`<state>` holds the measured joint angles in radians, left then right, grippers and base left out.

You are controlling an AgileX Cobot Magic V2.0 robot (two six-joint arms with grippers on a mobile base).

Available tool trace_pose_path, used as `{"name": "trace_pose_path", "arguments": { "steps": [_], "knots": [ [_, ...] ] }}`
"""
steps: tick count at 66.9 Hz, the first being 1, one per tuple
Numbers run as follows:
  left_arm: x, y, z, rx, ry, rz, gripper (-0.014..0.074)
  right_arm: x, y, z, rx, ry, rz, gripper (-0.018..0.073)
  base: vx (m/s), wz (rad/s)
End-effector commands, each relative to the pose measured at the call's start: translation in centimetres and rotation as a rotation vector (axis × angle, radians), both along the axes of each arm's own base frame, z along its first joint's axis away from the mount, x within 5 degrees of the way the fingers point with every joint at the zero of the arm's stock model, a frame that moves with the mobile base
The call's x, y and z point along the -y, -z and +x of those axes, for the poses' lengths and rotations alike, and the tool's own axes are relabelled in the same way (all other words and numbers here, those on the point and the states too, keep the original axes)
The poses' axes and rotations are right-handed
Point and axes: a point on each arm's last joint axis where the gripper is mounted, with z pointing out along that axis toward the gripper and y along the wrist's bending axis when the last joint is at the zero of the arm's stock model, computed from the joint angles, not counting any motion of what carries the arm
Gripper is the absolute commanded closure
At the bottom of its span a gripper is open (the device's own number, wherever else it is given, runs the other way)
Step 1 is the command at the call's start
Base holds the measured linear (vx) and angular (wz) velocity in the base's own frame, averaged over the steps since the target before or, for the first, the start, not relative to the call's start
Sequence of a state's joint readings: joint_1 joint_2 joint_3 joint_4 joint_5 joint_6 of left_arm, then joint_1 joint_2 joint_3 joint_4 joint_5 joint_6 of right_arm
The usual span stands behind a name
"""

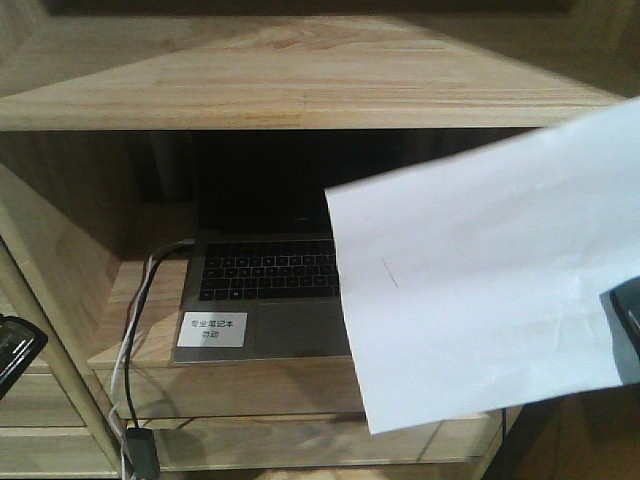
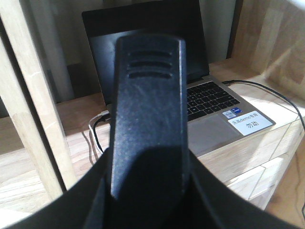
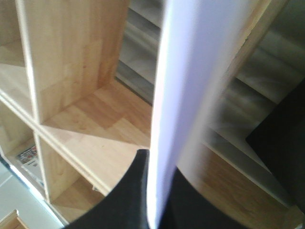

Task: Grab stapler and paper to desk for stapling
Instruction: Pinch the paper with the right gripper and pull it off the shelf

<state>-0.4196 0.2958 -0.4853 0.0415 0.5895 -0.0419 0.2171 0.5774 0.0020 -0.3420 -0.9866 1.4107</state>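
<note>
Paper [image 1: 480,280] clamped in right jaws, held up before open laptop [image 1: 265,275], stapler [image 2: 147,119] gripped in left jaws

- Shelving unit [image 1: 300,90]: light wood of joined planks, with upright dividers and a top board over an open compartment.
- Compartment board [image 1: 250,385]: carries an open laptop [image 1: 265,300] with a dark screen; the keyboard faces the front edge.
- White label [image 1: 212,329]: fixed to the palm rest at the laptop's 7 o'clock, printed with dark characters.
- Cables [image 1: 128,340]: one white and one dark, lying on the board at the laptop's 9 o'clock, passing over the front edge and hanging down.
</note>
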Motion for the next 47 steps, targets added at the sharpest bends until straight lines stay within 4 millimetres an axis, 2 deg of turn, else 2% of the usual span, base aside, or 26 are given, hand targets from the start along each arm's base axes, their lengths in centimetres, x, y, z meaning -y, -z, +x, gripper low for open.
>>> {"name": "trace_pose_path", "arguments": {
  "steps": [1,16,47],
  "knots": [
    [0.1,-1.9,0.1,0.121,0.010,-0.056,0.0603,0.2,-0.6,-0.5,0.065,-0.005,0.033,0.0567,0.00,0.00],
    [0.1,-1.9,0.1,0.121,0.010,-0.056,0.0603,0.3,0.5,-1.1,0.049,-0.006,0.037,0.0566,0.00,0.00],
    [0.1,-1.9,0.1,0.121,0.010,-0.056,0.0603,0.3,0.5,-1.2,0.062,-0.005,0.027,0.0566,0.00,0.00]
  ]
}}
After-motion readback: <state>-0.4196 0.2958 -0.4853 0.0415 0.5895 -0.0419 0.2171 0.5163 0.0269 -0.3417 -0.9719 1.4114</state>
